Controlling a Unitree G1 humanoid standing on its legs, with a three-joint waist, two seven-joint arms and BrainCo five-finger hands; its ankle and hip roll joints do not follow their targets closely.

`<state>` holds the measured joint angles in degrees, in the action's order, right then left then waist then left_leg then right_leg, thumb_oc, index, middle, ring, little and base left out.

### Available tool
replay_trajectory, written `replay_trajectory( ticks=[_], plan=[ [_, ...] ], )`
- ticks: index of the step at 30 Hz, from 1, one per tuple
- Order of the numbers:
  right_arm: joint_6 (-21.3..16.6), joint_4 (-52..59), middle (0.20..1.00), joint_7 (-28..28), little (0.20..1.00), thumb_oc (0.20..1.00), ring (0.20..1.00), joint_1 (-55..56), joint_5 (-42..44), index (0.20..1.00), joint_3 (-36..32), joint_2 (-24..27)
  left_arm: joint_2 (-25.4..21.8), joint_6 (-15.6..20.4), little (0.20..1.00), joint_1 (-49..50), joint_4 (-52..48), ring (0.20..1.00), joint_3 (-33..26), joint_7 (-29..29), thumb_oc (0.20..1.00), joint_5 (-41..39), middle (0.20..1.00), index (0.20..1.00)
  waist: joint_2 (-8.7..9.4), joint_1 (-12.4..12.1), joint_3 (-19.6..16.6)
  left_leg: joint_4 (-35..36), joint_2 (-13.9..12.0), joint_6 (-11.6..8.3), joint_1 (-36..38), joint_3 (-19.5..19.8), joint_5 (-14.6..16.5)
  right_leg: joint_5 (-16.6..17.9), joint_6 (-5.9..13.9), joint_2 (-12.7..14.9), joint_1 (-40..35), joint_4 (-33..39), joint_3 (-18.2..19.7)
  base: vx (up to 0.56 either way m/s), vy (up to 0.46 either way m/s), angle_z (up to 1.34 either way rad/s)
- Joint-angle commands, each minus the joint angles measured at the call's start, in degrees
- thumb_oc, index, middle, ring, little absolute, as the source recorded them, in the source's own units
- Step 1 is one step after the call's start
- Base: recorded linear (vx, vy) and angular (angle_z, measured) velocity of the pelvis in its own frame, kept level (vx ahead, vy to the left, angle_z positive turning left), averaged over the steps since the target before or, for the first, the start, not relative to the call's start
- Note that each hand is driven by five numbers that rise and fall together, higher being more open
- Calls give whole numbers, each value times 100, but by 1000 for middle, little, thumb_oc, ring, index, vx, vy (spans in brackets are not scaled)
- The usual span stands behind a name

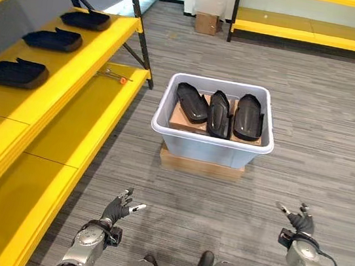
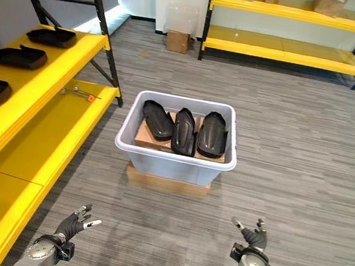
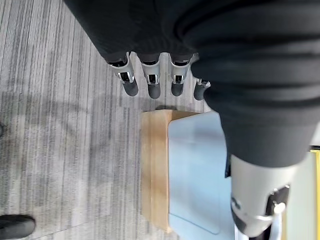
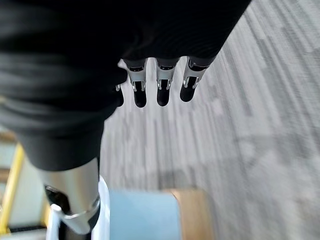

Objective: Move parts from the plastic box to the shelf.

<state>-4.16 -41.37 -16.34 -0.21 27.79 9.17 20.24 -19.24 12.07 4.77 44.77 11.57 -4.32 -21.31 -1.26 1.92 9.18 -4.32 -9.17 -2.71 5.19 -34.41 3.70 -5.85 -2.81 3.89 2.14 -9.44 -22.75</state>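
Three black parts (image 1: 220, 112) lie side by side in the grey plastic box (image 1: 210, 143), long axes running away from the robot. The box sits on a brown carton ahead of both hands, midway between them. Left hand (image 1: 118, 209) and right hand (image 1: 298, 223), fingers straight and empty, hang well short of the box. The yellow shelf (image 1: 73, 72), left of the box, already carries three parts.

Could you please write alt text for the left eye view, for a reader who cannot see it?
A pale grey plastic box on a brown carton holds three glossy black moulded parts; three more black parts lie on the yellow shelf. The left hand and right hand hover open, empty.
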Motion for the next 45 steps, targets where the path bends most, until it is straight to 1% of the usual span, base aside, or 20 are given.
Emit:
replay_trajectory(
  ticks=[1,5,7,8,15,18,20,21,22,23,26,27,29,30,32,36,37,40,44,45],
  plan=[
    [232,409,1000,622,1000,1000,1000,-111,-242,1000,227,132,-202,378,1000,23,-400,1000,-386,77,1000,-65,1000,1000,59,7,71,470,-655,-528,-814,572,-1365,187,680,372,-812,664,153,224,160,-62],
    [370,583,1000,922,1000,1000,1000,-28,-344,1000,566,38,-217,443,1000,4,-409,1000,-544,65,1000,95,1000,1000,55,-35,106,317,-839,-515,-849,715,-1327,-90,610,418,-748,193,147,256,211,-18],
    [376,591,1000,912,1000,1000,1000,-8,-303,1000,653,-26,-238,412,1000,-75,-382,1000,-539,21,1000,137,1000,1000,59,-12,123,178,-769,-433,-814,669,-1163,-201,588,442,-704,-4,129,308,288,-18],
    [378,587,1000,946,1000,1000,1000,-8,-215,1000,707,-38,-263,306,1000,-204,-366,1000,-476,-60,1000,129,1000,1000,67,0,101,93,-578,-326,-770,666,-970,-287,589,455,-687,-121,119,266,265,-14],
    [395,614,1000,1153,1000,1000,1000,-60,-291,1000,819,-96,-354,292,1000,-404,-317,1000,-159,-6,1000,392,1000,1000,98,45,49,20,-82,-21,-758,783,-638,-629,618,331,-559,-751,385,269,267,-10],
    [478,572,1000,1291,1000,1000,1000,-151,-423,1000,790,-125,-472,328,1000,-389,-369,1000,-81,-92,1000,525,1000,1000,186,26,-70,338,448,365,-663,823,-395,-261,1116,356,-133,-2184,635,281,349,27],
    [504,568,1000,1272,1000,1000,1000,-170,-406,1000,776,-130,-498,308,1000,-391,-377,1000,-60,-121,1000,569,1000,1000,215,4,-98,395,565,450,-654,831,-355,-55,1261,415,-26,-2541,660,128,197,21],
    [551,541,1000,1227,1000,1000,1000,-212,-323,1000,752,-126,-533,267,1000,-393,-416,1000,-5,-194,1000,593,1000,1000,220,-88,-132,430,741,613,-658,878,-253,420,1497,702,298,-3401,583,103,166,13],
    [551,541,1000,1227,1000,1000,1000,-212,-323,1000,752,-126,-533,267,1000,-393,-416,1000,-5,-194,1000,593,1000,1000,220,-88,-132,430,741,613,-658,878,-253,420,1497,702,298,-3401,583,153,216,4],
    [496,470,1000,1207,1000,1000,1000,-248,-305,1000,751,-111,-528,262,1000,-364,-438,1000,38,-204,1000,562,1000,1000,190,-147,-131,438,810,682,-631,911,-194,633,1543,861,532,-3789,581,131,95,-6],
    [334,436,1000,1164,1000,1000,1000,-316,-441,1000,766,-121,-504,264,1000,-249,-525,1000,82,-92,1000,483,1000,1000,101,-13,25,486,796,616,-361,964,-108,545,1428,630,1043,-3260,641,205,-49,-25],
    [278,555,1000,1200,1000,1000,1000,-261,-523,1000,719,-103,-494,154,1000,-301,-618,1000,139,-26,1000,404,1000,1000,144,96,133,461,690,397,-137,1015,-35,530,1222,693,878,-1298,401,246,-225,-1],
    [254,614,1000,1159,1000,1000,1000,-229,-569,1000,699,-105,-485,94,1000,-329,-687,1000,196,17,1000,394,1000,1000,185,147,191,463,655,337,-22,1027,27,821,1260,781,830,-431,383,253,-247,3],
    [248,629,1000,1129,1000,1000,1000,-205,-530,1000,651,-107,-483,93,1000,-341,-721,1000,258,5,1000,460,1000,1000,232,203,247,459,678,351,84,1095,195,1252,1372,912,964,1,581,262,-219,1],
    [247,615,1000,1030,1000,1000,1000,-145,-521,1000,521,-144,-507,172,1000,-278,-764,1000,381,-44,1000,575,1000,1000,244,295,329,501,621,373,296,1201,406,1736,1488,1064,1362,114,979,254,-280,16],
    [388,537,1000,909,1000,1000,1000,-118,-478,1000,485,-161,-462,290,1000,-184,-719,1000,422,-93,1000,762,1000,1000,275,270,286,463,522,276,328,1095,289,1509,1521,1009,885,576,739,282,-227,45],
    [382,414,1000,896,1000,1000,1000,-155,-487,1000,488,-164,-422,267,1000,-187,-714,1000,461,-85,1000,751,1000,1000,292,215,237,376,446,175,353,953,273,1497,1470,955,599,748,444,361,-284,10],
    [430,306,1000,771,1000,1000,1000,-186,-452,1000,539,-129,-343,182,1000,-145,-698,1000,416,-119,1000,766,1000,1000,300,174,76,249,414,141,400,781,326,1347,1293,843,352,837,153,371,-269,14],
    [340,251,1000,728,1000,1000,1000,-140,-356,1000,454,-60,-273,247,1000,-91,-603,1000,390,-219,1000,816,1000,1000,290,218,-38,-27,389,93,409,602,410,1139,1099,733,232,816,-14,224,-178,16],
    [338,279,1000,726,1000,1000,1000,-119,-371,1000,398,-8,-262,269,1000,-97,-592,1000,380,-257,1000,839,1000,1000,300,251,-61,-458,276,13,307,447,396,1051,971,675,109,889,-69,217,-214,24]
  ],
)
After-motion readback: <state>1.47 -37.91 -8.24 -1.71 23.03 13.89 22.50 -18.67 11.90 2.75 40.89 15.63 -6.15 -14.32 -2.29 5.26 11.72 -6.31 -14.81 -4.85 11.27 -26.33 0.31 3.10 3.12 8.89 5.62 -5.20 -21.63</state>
